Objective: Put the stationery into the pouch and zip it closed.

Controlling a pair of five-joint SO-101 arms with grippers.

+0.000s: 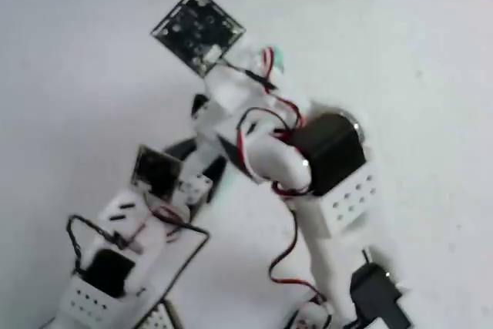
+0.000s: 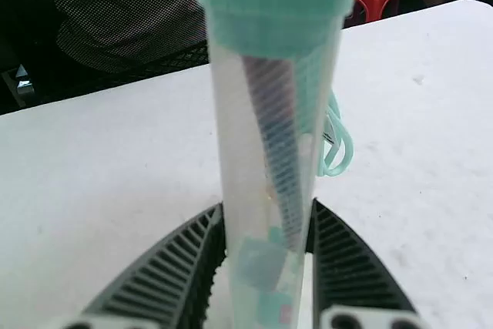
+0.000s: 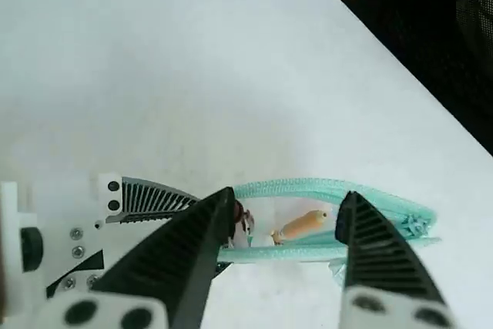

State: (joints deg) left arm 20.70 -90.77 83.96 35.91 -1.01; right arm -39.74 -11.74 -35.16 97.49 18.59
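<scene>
Any print on the contents is too blurred to be read.

The pouch [image 2: 269,152], clear-sided with teal trim, is being pinched at its near end by the left gripper [image 2: 268,209], a ribbed finger pressed against each flat side. Its long axis is being held straight out from that gripper, over the white table [image 2: 92,190]. A teal loop [image 2: 337,144] is being seen towards the far end, and a dark striped piece [image 2: 277,136] lengthwise inside.

In the right wrist view the zip edge is being shown, partly open, with an orange item [image 3: 300,225] inside. The right gripper [image 3: 286,198] is being held spread wide over that edge, its fingers apart along the pouch's length; contact cannot be judged.

In the high view the pouch is being covered by both arms, apart from a teal sliver [image 1: 277,57].
</scene>
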